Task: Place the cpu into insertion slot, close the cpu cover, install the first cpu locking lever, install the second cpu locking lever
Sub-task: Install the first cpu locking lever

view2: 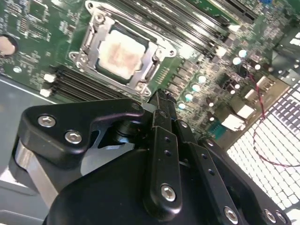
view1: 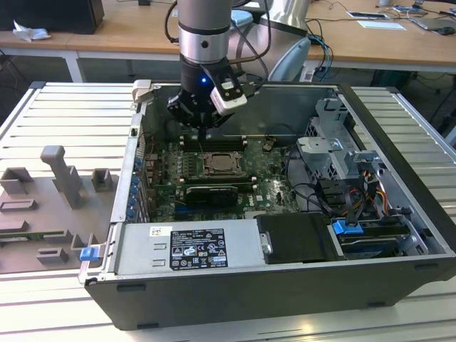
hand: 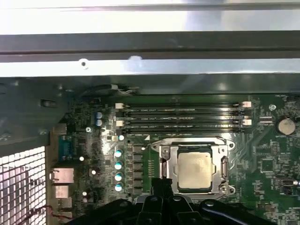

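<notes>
The arm's matte black gripper [view1: 204, 132] [view2: 161, 99] [hand: 159, 183] hangs tip-down inside an open computer case [view1: 399, 171]. Its slim, screw-studded fingers [view2: 164, 154] are drawn together to a narrow point with nothing between them. That point stands near one corner of the insertion slot [view2: 77, 57], and contact with the board cannot be made out.

The cpu [view2: 121, 52] [hand: 194, 171], a flat square chip with a dull, pale beige metal top, lies seated in the slot, face up. Being square, it has no long axis, and its edges run parallel to the long black memory slots [hand: 183, 117] just beside the socket.

The cpu cover [view2: 152, 65] [hand: 165, 164], a thin silvery stamped frame, lies flat over the chip, whose top shows through the large window. A bent wire lever [hand: 187, 139] runs along the socket edge nearest those memory slots. Whether it is latched cannot be told.

The socket sits near the middle of the glossy green motherboard [hand: 267, 164]. A grey labelled power supply [view1: 185, 248] fills the case's near edge, and a bare-metal drive cage [view1: 335, 142] stands at the exterior view's right. The case rests on a ribbed aluminium table [view1: 64, 114], with grey blocky fixtures [view1: 60, 174] on it at the exterior view's left.
</notes>
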Tool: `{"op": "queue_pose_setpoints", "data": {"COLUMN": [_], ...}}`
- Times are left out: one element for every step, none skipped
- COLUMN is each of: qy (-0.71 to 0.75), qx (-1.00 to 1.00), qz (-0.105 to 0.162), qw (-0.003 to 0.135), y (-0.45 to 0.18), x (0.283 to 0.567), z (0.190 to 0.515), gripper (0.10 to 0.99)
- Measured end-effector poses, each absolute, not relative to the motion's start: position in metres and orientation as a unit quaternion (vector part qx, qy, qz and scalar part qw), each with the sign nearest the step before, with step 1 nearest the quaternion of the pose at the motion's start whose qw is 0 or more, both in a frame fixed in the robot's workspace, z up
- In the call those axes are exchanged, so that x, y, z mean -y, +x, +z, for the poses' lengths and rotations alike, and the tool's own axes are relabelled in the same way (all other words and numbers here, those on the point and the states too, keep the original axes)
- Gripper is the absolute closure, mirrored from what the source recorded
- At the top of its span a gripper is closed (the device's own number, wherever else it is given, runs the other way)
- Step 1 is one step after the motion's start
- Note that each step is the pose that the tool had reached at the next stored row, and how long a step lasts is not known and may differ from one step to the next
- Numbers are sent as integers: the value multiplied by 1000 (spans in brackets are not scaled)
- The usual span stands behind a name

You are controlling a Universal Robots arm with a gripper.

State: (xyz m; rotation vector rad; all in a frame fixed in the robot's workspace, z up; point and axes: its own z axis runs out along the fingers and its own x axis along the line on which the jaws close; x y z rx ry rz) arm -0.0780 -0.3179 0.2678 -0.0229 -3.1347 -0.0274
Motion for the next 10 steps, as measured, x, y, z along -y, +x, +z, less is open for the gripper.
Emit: {"op": "queue_pose_setpoints", "data": {"qy": [-7,-7,-7,-7,-7,-7,-7,-7,-7,-7], "qx": [1000,1000,1000,1000,1000,1000,1000,1000,1000,1000], "qz": [-9,-9,-9,-9,-9,-9,-9,-9,-9,-9], "qw": [3,3,3,3,3,3,3,3,3,3], "y": [-82,-85,-88,-89,-90,-91,-92,-94,-95,-95], "x": [318,318,318,318,317,317,317,316,314,313], "z": [268,267,267,267,267,266,266,265,265,265], "gripper": [980,980,980,980,980,980,980,980,980,980]}}
